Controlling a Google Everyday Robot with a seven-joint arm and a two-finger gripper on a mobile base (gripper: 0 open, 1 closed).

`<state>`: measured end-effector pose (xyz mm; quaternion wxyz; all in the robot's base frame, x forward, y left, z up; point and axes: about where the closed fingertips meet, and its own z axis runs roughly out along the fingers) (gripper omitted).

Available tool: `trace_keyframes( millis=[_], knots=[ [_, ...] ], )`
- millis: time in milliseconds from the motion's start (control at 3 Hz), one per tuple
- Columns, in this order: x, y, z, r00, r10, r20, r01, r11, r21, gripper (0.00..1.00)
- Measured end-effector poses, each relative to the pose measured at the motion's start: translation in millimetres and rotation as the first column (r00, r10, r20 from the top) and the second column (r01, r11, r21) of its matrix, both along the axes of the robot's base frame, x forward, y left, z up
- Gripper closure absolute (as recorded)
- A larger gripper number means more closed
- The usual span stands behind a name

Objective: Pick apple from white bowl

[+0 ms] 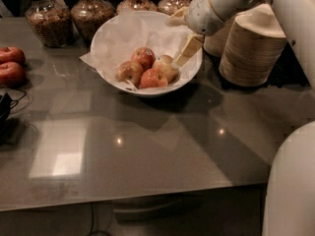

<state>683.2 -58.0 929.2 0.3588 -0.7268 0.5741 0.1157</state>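
The white bowl (108, 43), lined with crinkled white paper, stands at the back middle of the grey table. Several apples lie in it. The yellow-tan apple with a red blush (166, 68) is the rightmost one, next to a redder apple (153, 78). My gripper (181, 59) reaches down into the bowl from the upper right. Its tan tip is just above the right side of the yellow-tan apple. It holds nothing that I can see.
Two deep-red apples (11, 65) lie at the table's left edge, by a black cable (7, 107). Stacked tan disposable bowls (251, 45) stand right of the white bowl. Glass jars (47, 18) line the back. My white arm (295, 181) fills the right side.
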Motion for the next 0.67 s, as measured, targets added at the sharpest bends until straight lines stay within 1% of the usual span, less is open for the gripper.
trace_keyframes(
  millis=[333,667],
  knots=[
    [-30.4,1.5,12.8,0.9957,0.062,-0.068,-0.059,0.997,0.049,0.12],
    [-47.2,0.2,25.4,0.9888,0.112,-0.098,-0.108,0.993,0.048,0.09]
  ],
)
